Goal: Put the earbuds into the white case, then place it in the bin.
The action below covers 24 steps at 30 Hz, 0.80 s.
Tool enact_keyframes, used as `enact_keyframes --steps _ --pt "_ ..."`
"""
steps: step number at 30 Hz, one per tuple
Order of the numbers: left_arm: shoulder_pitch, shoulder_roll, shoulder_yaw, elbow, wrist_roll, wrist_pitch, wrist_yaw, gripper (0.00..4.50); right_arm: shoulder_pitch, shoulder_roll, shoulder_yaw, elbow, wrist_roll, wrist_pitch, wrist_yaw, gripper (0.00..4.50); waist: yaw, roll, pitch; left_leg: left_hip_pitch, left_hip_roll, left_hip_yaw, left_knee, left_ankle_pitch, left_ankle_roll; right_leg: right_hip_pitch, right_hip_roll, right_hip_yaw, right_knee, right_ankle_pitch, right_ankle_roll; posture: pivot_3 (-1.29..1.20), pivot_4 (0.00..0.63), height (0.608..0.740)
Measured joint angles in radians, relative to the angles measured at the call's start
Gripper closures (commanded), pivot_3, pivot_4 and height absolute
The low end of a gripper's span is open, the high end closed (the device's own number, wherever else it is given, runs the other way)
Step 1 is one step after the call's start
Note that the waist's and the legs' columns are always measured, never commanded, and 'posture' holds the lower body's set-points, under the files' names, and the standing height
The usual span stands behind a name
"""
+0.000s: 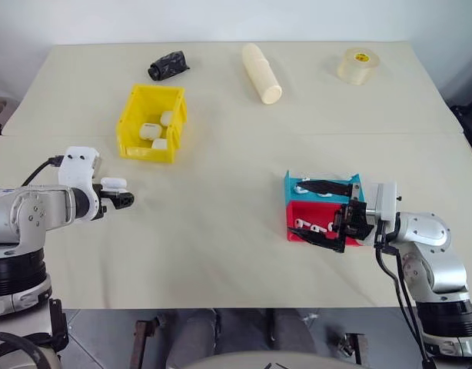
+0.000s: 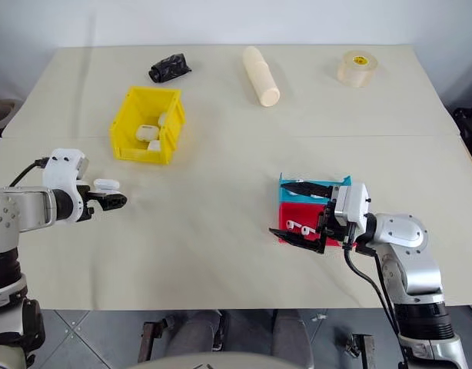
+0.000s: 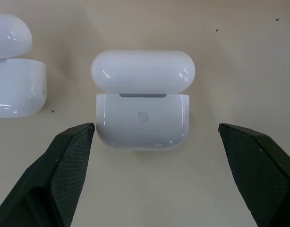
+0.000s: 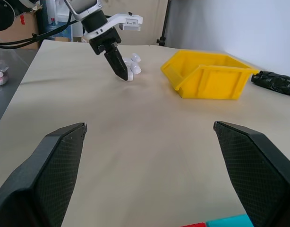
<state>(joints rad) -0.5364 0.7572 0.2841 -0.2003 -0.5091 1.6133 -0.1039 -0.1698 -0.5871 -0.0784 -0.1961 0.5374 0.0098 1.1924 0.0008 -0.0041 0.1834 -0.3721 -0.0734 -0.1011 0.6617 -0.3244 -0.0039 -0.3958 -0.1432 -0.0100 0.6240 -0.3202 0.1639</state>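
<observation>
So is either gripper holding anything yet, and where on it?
Nothing is held. The left gripper is open, its fingers either side of an open-lidded white case without touching. The right gripper is open over the trays.

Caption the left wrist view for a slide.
Open left gripper poised over an open-lidded white case on the table, second case beside it.

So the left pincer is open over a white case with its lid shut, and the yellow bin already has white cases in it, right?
Not quite: the lid is open. The left wrist view shows the white case on the table with its lid flipped up, between the fingers of the open left pincer. The rest holds: the yellow bin already has white cases in it.
</observation>
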Motion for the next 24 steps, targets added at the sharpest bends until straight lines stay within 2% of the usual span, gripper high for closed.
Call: enact_keyframes --steps 8,17,20,23,24 --pt "-0.046 -0.006 -0.067 0.097 0.057 -0.048 -0.037 0.02 0.021 0.002 0.004 -0.029 0.0 0.0 -0.026 0.0 0.0 0.0 0.0 0.0 0.0 0.0 0.0 0.0 0.0 0.0 0.0 0.0 0.0 0.0 0.0 0.0 0.15 0.74" --pt "-0.066 -0.013 -0.088 0.141 0.096 -0.085 -0.063 0.02 0.021 0.002 0.004 -0.033 0.0 0.0 -0.038 0.0 0.001 0.0 0.0 0.0 0.0 0.0 0.001 0.0 0.0 0.0 0.0 0.0 0.002 0.0 0.0 0.0 0.15 0.74" --pt "-0.065 -0.012 -0.091 0.139 0.102 -0.082 -0.072 0.64 0.021 0.002 0.004 -0.034 0.0 0.0 -0.043 0.0 0.001 0.0 0.0 0.0 0.0 0.0 0.001 0.0 0.0 0.0 0.0 0.0 0.002 0.0 0.0 0.0 0.15 0.74" --pt "-0.065 -0.012 -0.095 0.136 0.106 -0.075 -0.081 1.56 0.023 0.002 0.004 -0.034 -0.001 0.0 -0.047 0.0 -0.002 0.0 0.0 0.0 0.0 0.0 0.001 0.0 0.0 0.0 0.0 0.0 0.002 0.0 0.0 0.0 0.15 0.74" --pt "-0.065 -0.012 -0.095 0.134 0.109 -0.07 -0.083 1.7 0.023 0.002 0.004 -0.034 -0.001 0.0 -0.048 0.0 -0.002 0.0 0.0 0.0 0.0 0.001 0.001 0.0 0.0 0.0 0.0 0.0 0.002 0.0 0.0 0.0 0.15 0.74"
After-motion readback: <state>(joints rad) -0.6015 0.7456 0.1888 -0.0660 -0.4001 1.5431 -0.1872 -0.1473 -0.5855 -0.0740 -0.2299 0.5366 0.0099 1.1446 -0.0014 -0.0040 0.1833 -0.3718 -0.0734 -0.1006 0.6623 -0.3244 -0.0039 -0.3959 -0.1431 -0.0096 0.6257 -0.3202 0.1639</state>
